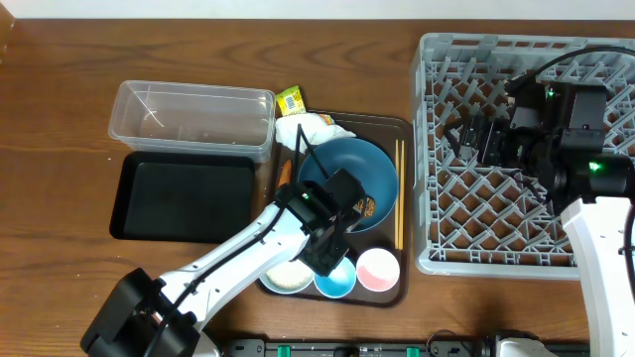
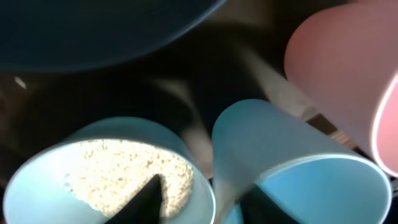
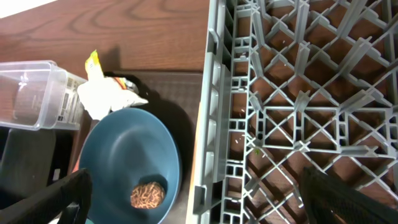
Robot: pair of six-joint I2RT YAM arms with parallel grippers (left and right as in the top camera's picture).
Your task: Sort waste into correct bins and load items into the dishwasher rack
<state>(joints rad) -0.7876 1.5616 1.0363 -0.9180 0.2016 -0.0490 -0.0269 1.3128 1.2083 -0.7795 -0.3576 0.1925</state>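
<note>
bowl (image 2: 106, 180), light blue and holding rice grains (image 2: 124, 168), lies directly under the left gripper (image 1: 332, 258) together with the blue cup (image 2: 292, 168); the pink cup (image 1: 377, 268) stands just beside them on the right. one dark fingertip (image 2: 148, 198) shows over the rice. how far this gripper is open cannot be told, and nothing is seen in its hold. right gripper (image 3: 199, 202) hangs over the left edge of the dishwasher rack (image 1: 496, 228), fingers spread wide, holding nothing. blue plate (image 3: 130, 162), with brown food scraps (image 3: 148, 195) in its well, sits on the dark brown serving tray (image 1: 389, 122) with the cups. two chopsticks (image 1: 399, 193) lie along the plate's right side. crumpled tissue (image 1: 308, 129) and yellow-green packet (image 1: 290, 99) lie at the tray's far end. clear tub (image 1: 193, 119) and black tray (image 1: 184, 196) sit side by side further left on the wood-grain counter (image 1: 60, 119). rack is a grey plastic lattice with upright pegs.
</note>
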